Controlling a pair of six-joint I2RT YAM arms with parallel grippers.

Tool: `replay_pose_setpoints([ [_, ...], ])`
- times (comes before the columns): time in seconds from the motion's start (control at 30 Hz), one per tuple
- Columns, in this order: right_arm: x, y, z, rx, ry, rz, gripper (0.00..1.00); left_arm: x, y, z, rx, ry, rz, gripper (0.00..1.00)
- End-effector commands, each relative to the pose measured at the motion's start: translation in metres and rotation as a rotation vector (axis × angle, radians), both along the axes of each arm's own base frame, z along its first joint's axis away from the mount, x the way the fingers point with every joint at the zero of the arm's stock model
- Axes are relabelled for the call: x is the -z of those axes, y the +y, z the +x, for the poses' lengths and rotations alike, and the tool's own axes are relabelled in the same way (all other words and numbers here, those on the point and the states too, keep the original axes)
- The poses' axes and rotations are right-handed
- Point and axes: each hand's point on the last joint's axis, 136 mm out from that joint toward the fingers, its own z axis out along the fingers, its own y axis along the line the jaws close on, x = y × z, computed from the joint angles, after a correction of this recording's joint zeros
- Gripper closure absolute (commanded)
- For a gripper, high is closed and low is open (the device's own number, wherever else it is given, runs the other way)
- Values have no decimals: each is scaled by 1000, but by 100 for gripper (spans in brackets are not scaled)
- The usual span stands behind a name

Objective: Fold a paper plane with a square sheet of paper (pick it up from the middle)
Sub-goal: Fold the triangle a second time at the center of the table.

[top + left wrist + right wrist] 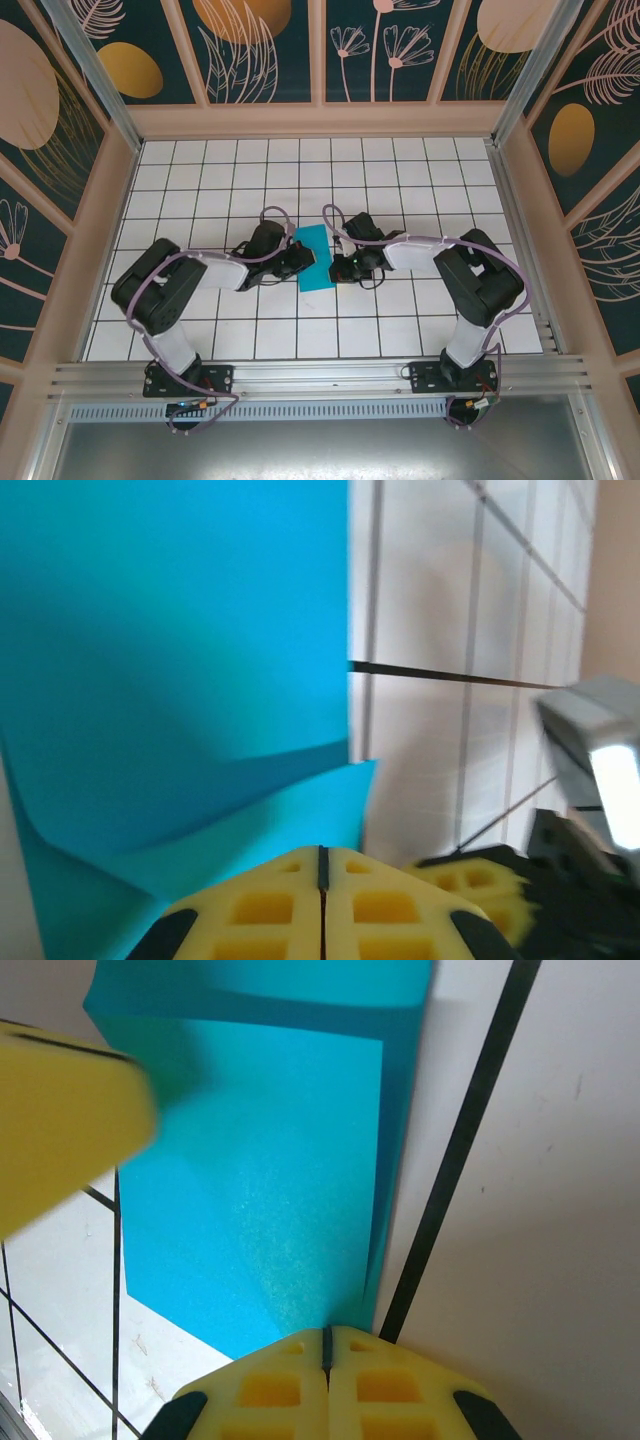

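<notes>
A thin teal-cyan sheet of paper (314,258), folded to a narrow rectangle, lies mid-table on the white gridded tabletop (300,170). It sits between the left gripper (298,258) on its left edge and the right gripper (336,266) on its right. The right wrist view shows the right gripper's yellow fingers pressed together on the paper's near edge. The left wrist view shows the left gripper's fingers together and a raised diagonal fold. Whether the left gripper pinches the paper, I cannot tell.
</notes>
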Motion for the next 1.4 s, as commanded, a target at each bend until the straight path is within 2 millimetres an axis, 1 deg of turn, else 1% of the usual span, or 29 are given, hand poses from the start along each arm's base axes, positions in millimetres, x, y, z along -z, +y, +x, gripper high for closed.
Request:
replay_pose_setpoints([
  [0.0, 25, -16, -7, 22, 29, -87, 100, -23, 0, 1, -16, -67, -20, 89],
  [0.13, 25, -16, -6, 27, 29, -86, 100, -15, -11, -10, -5, -45, -5, 89],
  [0.27, 26, -16, -7, 31, 33, -86, 100, -3, -22, -17, 6, -23, 14, 95],
  [0.3, 27, -17, -8, 33, 35, -86, 100, 5, -26, -19, 16, -6, 21, 97],
  [0.33, 26, -16, -7, 34, 35, -84, 100, 8, -30, -20, 24, 1, 20, 99],
  [0.4, 26, -16, -8, 34, 36, -83, 100, 13, -35, -21, 32, 14, 22, 100],
  [0.57, 23, -15, -8, 33, 35, -70, 100, 32, -32, -23, 11, 60, 55, 100],
  [0.63, 18, -13, -7, 34, 27, -58, 100, 40, -26, -24, -5, 74, 86, 100],
  [0.73, 2, -9, -2, 34, -6, -21, 100, 49, -19, -26, -22, 95, 131, 100],
  [0.77, -7, -5, 0, 32, -25, 1, 100, 51, -17, -27, -22, 98, 139, 100],
  [0.87, -26, 3, 4, 20, -57, 56, 100, 52, -16, -28, -16, 102, 146, 100],
  [0.93, -29, 6, 2, 8, -50, 80, 100, 52, -17, -28, -12, 104, 147, 100],
  [1.17, -4, -1, -5, 11, 2, 28, 100, 51, -20, -27, -5, 107, 147, 100],
  [1.37, 13, -12, -18, 5, 46, -9, 100, 49, -18, -26, -20, 105, 149, 100],
])
